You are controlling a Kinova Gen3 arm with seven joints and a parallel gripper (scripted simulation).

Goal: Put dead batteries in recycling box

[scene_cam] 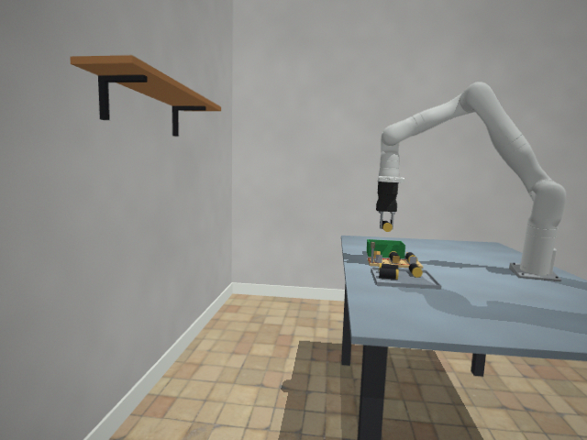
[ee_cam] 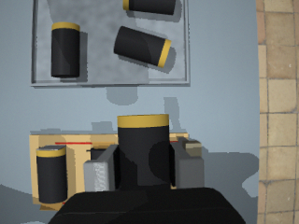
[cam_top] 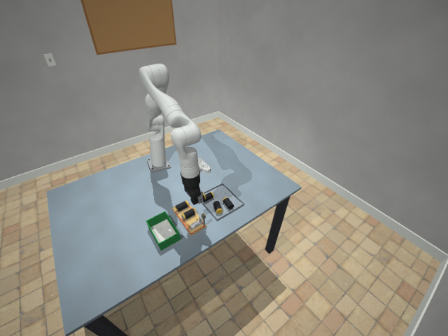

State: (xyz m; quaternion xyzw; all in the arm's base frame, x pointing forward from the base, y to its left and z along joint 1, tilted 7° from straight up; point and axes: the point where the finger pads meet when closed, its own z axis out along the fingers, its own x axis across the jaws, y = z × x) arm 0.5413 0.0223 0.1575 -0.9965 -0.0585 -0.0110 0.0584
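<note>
My gripper [cam_top: 198, 199] [scene_cam: 386, 224] is shut on a black battery with a yellow end [ee_cam: 143, 140]. It holds the battery level, well above the holder board [cam_top: 190, 221] [ee_cam: 77, 163]. Two batteries [cam_top: 181, 206] [cam_top: 187, 213] lie in the holder; in the wrist view one [ee_cam: 52, 179] is plain and the other is mostly hidden by a finger. Three batteries [ee_cam: 65, 51] [ee_cam: 142, 47] [ee_cam: 151, 6] lie on the grey tray [cam_top: 231, 212] [ee_cam: 112, 83]. The green recycling box [cam_top: 169, 243] [scene_cam: 386, 248] stands upright, with no battery visible inside. I cannot tell whether the bulb is lit.
A small post [cam_top: 203, 218] [scene_cam: 372, 250] rises at the holder board's front end. The box stands beside the holder on the side away from the tray. The table's front edge [cam_top: 224, 234] is close to the holder and tray. The arm's base [cam_top: 158, 166] is at the back.
</note>
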